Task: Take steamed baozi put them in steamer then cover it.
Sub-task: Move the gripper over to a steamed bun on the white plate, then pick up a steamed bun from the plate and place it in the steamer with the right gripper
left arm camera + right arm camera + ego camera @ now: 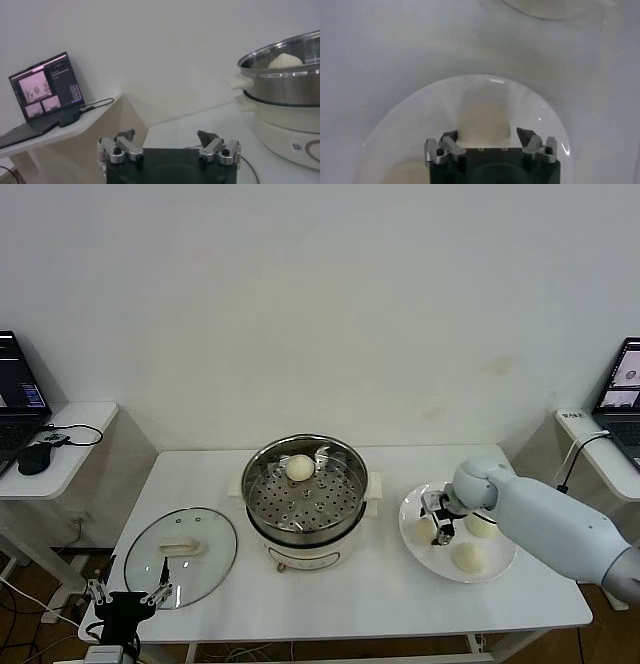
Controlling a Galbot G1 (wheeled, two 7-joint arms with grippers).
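head view: we see our right gripper (437, 522) down on the plate (500, 570), its fingers either side of a baozi (484, 120) — whether they grip it we cannot tell. one bun (299, 468) sits in the steamer (306, 496). left gripper (128, 595) waits open near the cover (181, 543).

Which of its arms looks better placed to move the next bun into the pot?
The right. Its gripper is down over a bun on the plate, beside the steamer. The left gripper hangs open at the table's near corner, by the lid.
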